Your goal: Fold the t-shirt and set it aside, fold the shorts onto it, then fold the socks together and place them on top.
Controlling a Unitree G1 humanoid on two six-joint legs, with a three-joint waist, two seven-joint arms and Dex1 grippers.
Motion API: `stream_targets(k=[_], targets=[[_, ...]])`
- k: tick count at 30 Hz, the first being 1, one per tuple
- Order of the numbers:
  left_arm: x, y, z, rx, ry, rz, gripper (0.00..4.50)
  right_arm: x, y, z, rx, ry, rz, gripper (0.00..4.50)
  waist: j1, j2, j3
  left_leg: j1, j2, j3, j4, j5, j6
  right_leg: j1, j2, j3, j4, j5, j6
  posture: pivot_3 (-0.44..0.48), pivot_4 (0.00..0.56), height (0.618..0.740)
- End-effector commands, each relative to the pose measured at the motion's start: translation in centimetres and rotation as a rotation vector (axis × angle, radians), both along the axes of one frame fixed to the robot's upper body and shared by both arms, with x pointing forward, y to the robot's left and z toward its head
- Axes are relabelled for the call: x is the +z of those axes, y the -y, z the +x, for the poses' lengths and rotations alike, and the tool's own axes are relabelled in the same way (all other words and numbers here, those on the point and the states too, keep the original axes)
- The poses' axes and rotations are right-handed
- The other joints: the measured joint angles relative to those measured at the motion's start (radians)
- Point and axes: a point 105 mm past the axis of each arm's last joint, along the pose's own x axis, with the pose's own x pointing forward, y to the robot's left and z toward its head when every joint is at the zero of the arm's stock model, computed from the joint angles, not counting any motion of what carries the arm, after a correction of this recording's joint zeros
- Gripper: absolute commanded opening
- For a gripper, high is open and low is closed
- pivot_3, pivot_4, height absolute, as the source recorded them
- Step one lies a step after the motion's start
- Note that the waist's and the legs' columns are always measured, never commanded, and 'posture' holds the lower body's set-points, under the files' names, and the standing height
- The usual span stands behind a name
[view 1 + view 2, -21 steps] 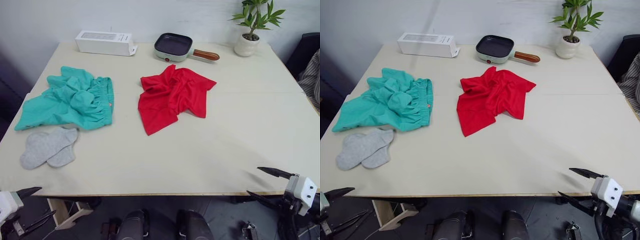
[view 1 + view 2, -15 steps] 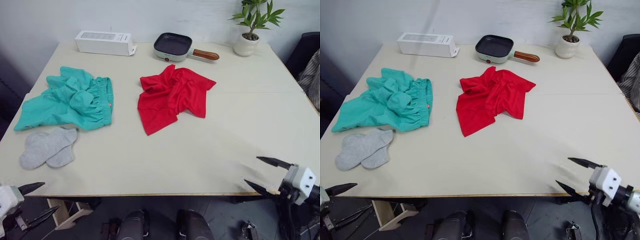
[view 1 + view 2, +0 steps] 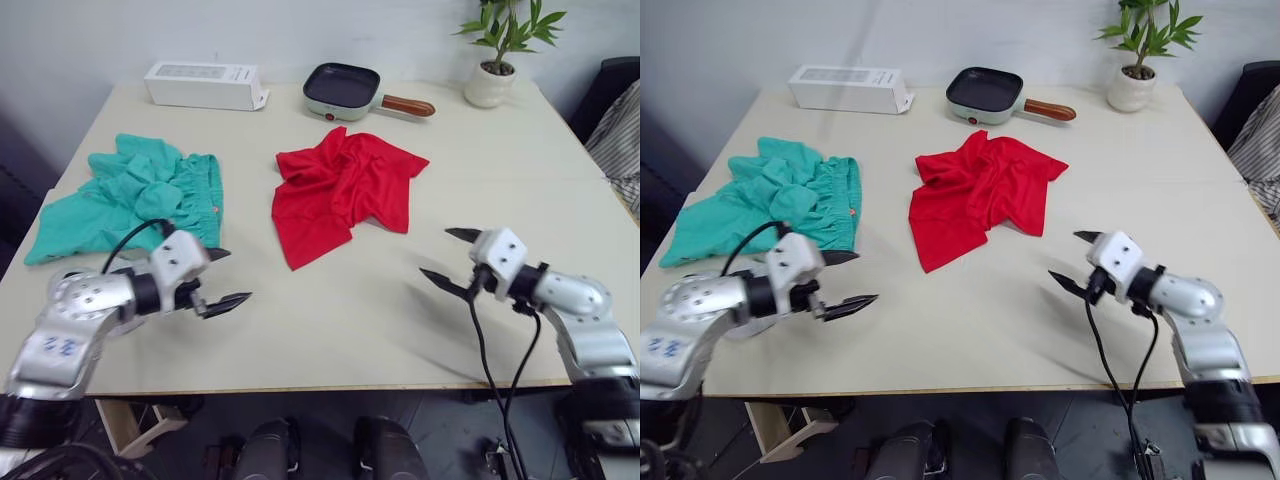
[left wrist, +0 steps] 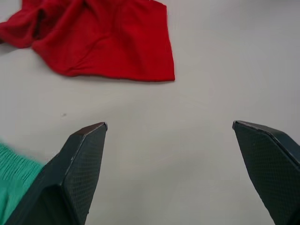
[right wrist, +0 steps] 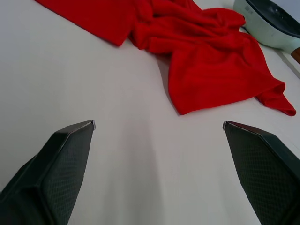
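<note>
T-shirt (image 3: 343, 194) lies crumpled beyond both open grippers.

Both the left end effector (image 3: 218, 279) and right end effector (image 3: 451, 259) have risen over the table (image 3: 330, 320).

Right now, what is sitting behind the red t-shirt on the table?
Behind the red t-shirt stand a small frying pan with a wooden handle, a white box and a potted plant. Whatever lies under the crumpled shirt is hidden.
</note>
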Motion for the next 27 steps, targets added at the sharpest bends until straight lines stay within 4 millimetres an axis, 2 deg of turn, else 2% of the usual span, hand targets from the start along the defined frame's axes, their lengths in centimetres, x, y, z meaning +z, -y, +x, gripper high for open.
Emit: stream_targets(k=[1, 6, 9, 14, 22, 25, 26, 27], targets=[[-1.3, 0.9, 2.5, 0.008, 0.053, 0.129, 4.50, 0.1, -0.2, 2.7, -0.064, 0.011, -0.061, 4.47, 0.000, -0.001, 0.001, 0.000, 0.000, 0.000, 0.000, 0.000, 0.000, 0.000, 0.000, 0.000, 0.000, 0.000, 0.000, 0.000, 0.150, 0.740], [-1.9, 3.3, 5.1, -0.033, 0.086, 0.178, 4.50, 0.4, -1.8, 5.5, -0.060, -0.009, -0.093, 4.47, 0.001, -0.004, 0.003, 0.000, 0.000, 0.002, 0.005, 0.002, 0.002, -0.001, 0.000, 0.003, 0.001, 0.000, 0.000, 0.000, 0.150, 0.740], [-2.4, 3.8, 6.4, -0.060, 0.127, 0.252, 4.50, 0.5, -2.8, 6.6, -0.044, -0.026, -0.105, 4.47, 0.002, -0.004, 0.003, 0.000, 0.000, 0.001, 0.010, 0.002, 0.002, 0.000, -0.001, 0.003, 0.004, 0.000, 0.000, 0.000, 0.150, 0.740], [-2.5, 4.6, 8.2, -0.092, 0.241, 0.354, 4.50, 0.4, -2.9, 7.9, -0.072, -0.039, -0.126, 4.47, 0.003, -0.004, 0.003, 0.000, 0.000, 0.001, 0.014, 0.002, 0.003, 0.001, -0.004, 0.002, 0.007, 0.000, 0.000, 0.000, 0.150, 0.740], [-3.5, 7.5, 10.1, -0.113, 0.230, 0.320, 4.50, 0.0, -2.5, 9.3, -0.168, -0.057, -0.138, 4.47, 0.004, -0.005, 0.002, 0.001, -0.002, 0.000, 0.017, 0.003, 0.005, 0.001, -0.008, 0.001, 0.012, 0.000, 0.000, 0.000, 0.150, 0.740], [-4.0, 8.0, 10.4, -0.116, 0.223, 0.326, 3.91, -0.4, -2.9, 9.7, -0.188, -0.068, -0.132, 4.50, 0.003, -0.006, 0.001, 0.001, -0.002, -0.002, 0.017, 0.003, 0.005, 0.003, -0.009, 0.000, 0.012, 0.000, 0.001, 0.000, 0.150, 0.740], [-4.0, 8.1, 10.5, -0.115, 0.227, 0.325, 3.56, -0.6, -3.0, 9.7, -0.195, -0.074, -0.135, 4.50, 0.002, -0.006, 0.000, 0.002, -0.002, -0.002, 0.017, 0.003, 0.005, 0.003, -0.009, 0.000, 0.012, 0.000, 0.001, 0.000, 0.150, 0.740], [-4.2, 8.2, 10.6, -0.119, 0.222, 0.325, 3.32, -0.8, -3.1, 9.8, -0.205, -0.080, -0.132, 4.31, 0.001, -0.007, 0.000, 0.002, -0.002, -0.002, 0.017, 0.003, 0.005, 0.003, -0.009, 0.000, 0.012, 0.000, 0.001, 0.000, 0.150, 0.740]])
